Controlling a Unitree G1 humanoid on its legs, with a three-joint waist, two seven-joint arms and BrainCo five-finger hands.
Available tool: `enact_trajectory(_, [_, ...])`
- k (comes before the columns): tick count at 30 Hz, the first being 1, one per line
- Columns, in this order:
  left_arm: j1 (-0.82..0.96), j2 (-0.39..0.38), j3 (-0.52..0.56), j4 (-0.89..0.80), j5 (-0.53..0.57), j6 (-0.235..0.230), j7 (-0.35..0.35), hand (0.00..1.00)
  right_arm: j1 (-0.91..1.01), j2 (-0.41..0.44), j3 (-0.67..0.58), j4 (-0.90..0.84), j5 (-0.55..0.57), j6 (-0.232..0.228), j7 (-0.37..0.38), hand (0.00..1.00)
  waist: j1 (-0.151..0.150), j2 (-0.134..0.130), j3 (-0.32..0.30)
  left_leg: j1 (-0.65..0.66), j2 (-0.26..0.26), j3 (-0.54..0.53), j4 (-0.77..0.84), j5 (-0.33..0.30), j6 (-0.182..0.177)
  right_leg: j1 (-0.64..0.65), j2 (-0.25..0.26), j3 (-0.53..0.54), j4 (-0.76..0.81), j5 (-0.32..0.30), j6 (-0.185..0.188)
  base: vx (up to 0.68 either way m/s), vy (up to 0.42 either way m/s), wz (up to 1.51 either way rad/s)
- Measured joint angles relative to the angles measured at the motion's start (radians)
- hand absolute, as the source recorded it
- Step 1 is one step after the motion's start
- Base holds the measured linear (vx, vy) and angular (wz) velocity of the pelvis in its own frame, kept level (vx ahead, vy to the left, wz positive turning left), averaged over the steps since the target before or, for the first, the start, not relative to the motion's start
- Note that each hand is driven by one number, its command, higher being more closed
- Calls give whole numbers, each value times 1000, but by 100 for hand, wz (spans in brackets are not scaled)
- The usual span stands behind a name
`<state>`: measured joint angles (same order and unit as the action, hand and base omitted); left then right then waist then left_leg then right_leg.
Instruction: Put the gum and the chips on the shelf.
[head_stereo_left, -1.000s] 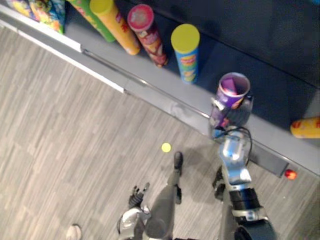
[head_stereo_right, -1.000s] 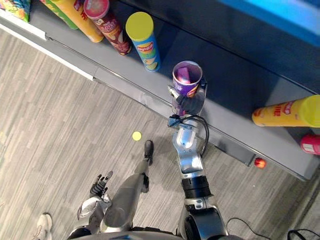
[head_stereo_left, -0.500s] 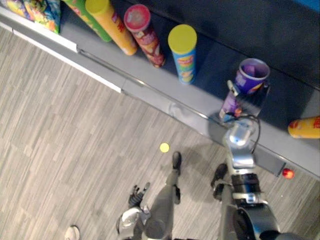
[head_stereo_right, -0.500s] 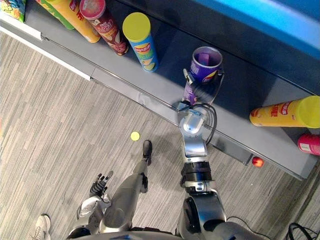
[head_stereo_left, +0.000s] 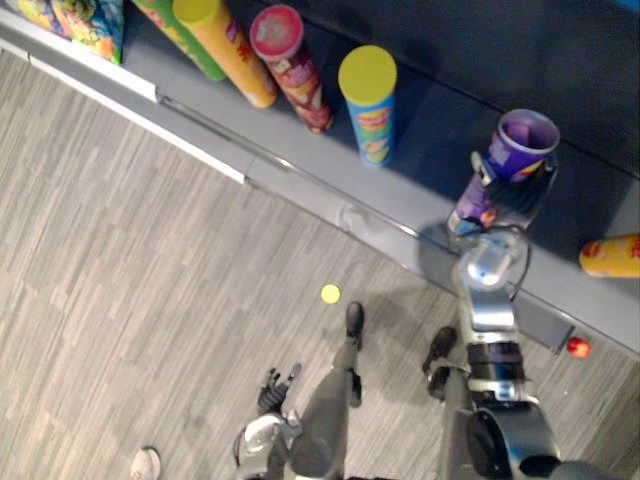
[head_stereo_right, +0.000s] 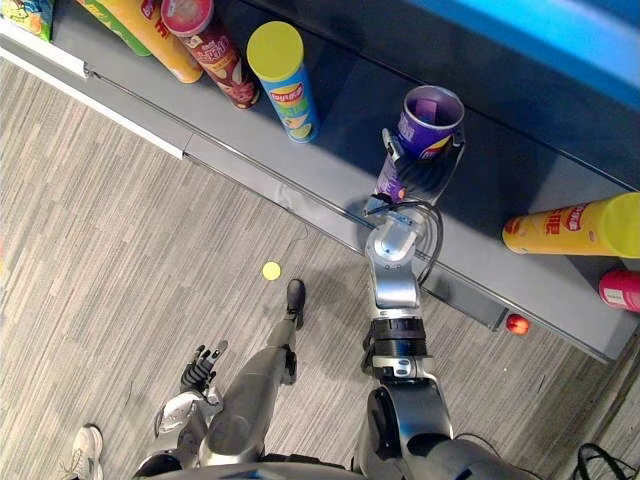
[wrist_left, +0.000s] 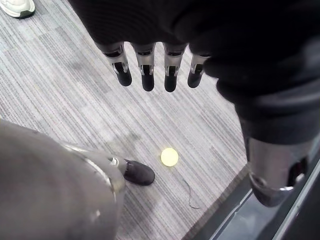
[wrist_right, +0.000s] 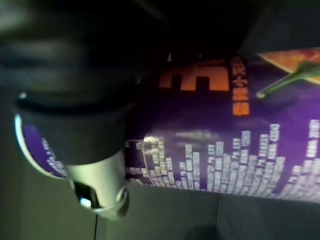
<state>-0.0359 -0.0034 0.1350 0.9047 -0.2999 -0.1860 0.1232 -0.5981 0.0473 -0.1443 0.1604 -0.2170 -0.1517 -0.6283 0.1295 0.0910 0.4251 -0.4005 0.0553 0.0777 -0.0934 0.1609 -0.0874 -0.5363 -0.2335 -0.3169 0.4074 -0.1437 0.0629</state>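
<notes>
1. Placement under way: the robot's right hand (wrist_right: 95, 180) has its thumb and fingers wrapped round the lower body of the purple chips can (head_stereo_right: 425, 125). It holds the can over the grey shelf (head_stereo_left: 300, 150), in the open stretch between the yellow-lidded blue can (head_stereo_left: 370, 100) and the yellow can standing upright.

2. The purple chips can leans, mouth up and back toward the shelf's dark rear wall. Whether its base is bearing on the board cannot be told from the head views.

3. The left hand (head_stereo_left: 275, 388) hangs low over the floor, well apart from the shelf. Its fingers (wrist_left: 145, 75) are straight and relaxed, and it holds nothing.

4. By all appearances this is the chips half of the job, near its end. The next move calls for standing the can upright, settling its base flat on the board and only then loosening the grip, so it does not tip toward the front lip.

5. The gum cannot be made out with any certainty. A small red object (head_stereo_right: 517, 324) sits at the shelf's front edge toward the robot's right, too small to identify.

6. A yellow dot (head_stereo_left: 331, 293) marks the floor below the shelf, and a person's shoe (head_stereo_left: 147, 463) shows near the left hand.
</notes>
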Motion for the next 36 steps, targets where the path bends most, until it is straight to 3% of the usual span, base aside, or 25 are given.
enact_trajectory(6, [0,-2,0,-7,0,1,0,0,0,1,-6,-29,0,10,-6,100,11,0,0,0,0,1,0,0,0,0,0,0,0,0,0,0,0,0])
enact_trajectory(36, [-1,-9,12,-27,-1,0,-12,0,-59,2,-8,-77,0,10,-27,100,13,0,0,-58,1,18,0,2,2,-75,-4,3,16,-2,-4,3,-5,-1])
